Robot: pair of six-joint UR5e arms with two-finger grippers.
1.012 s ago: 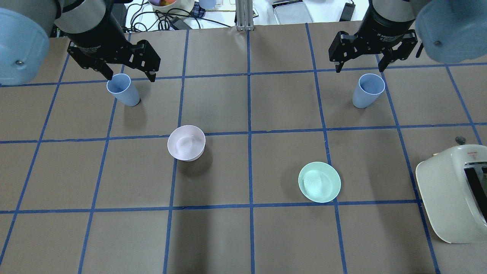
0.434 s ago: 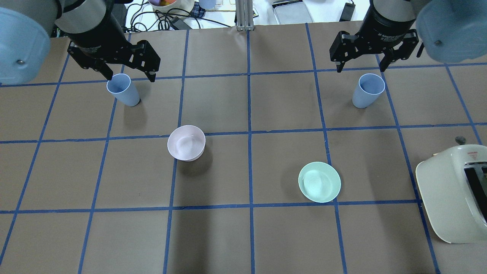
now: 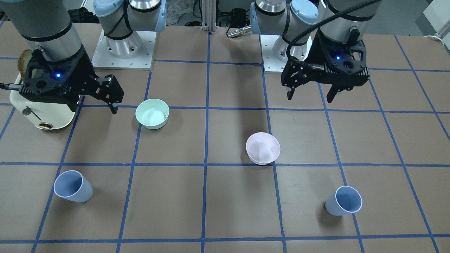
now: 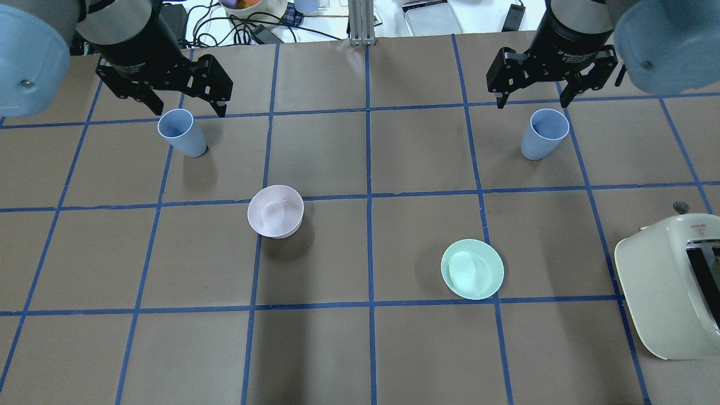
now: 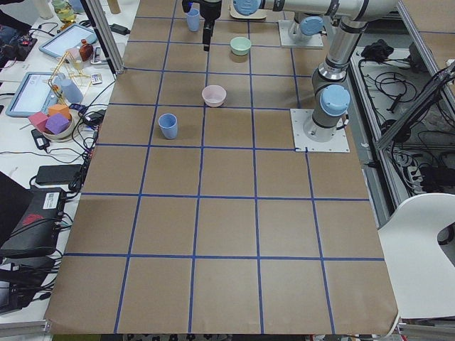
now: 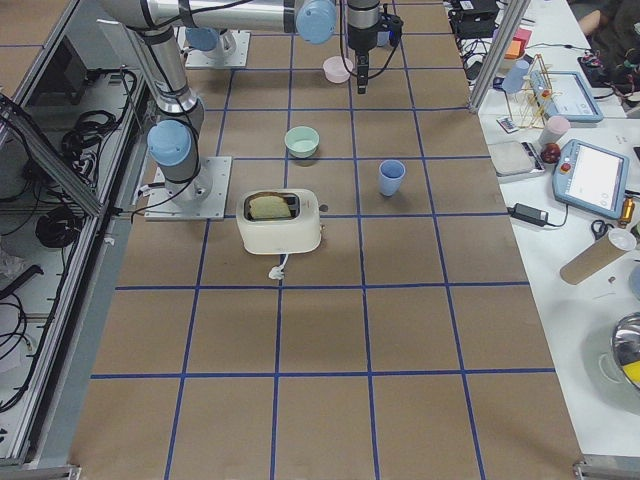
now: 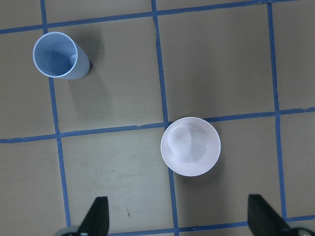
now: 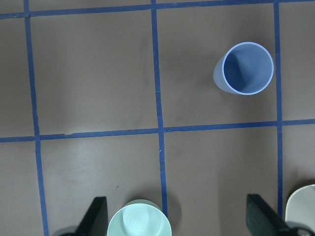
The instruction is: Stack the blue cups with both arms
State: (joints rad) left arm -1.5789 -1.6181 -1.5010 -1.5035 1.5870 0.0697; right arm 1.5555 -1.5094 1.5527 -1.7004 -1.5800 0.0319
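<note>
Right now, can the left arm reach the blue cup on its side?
Probably yes: the left gripper hangs open, nothing stands between it and the blue cup, and the pink bowl sits well aside.

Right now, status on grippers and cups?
Open, empty: left gripper, right gripper. Upright, apart, unstacked: left blue cup, right blue cup. Off the cups' line, nearer the robot: pink bowl, mint-green bowl.

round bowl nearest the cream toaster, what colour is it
The small round plastic bowl is pale mint green, shown best in the overhead exterior view.
</note>
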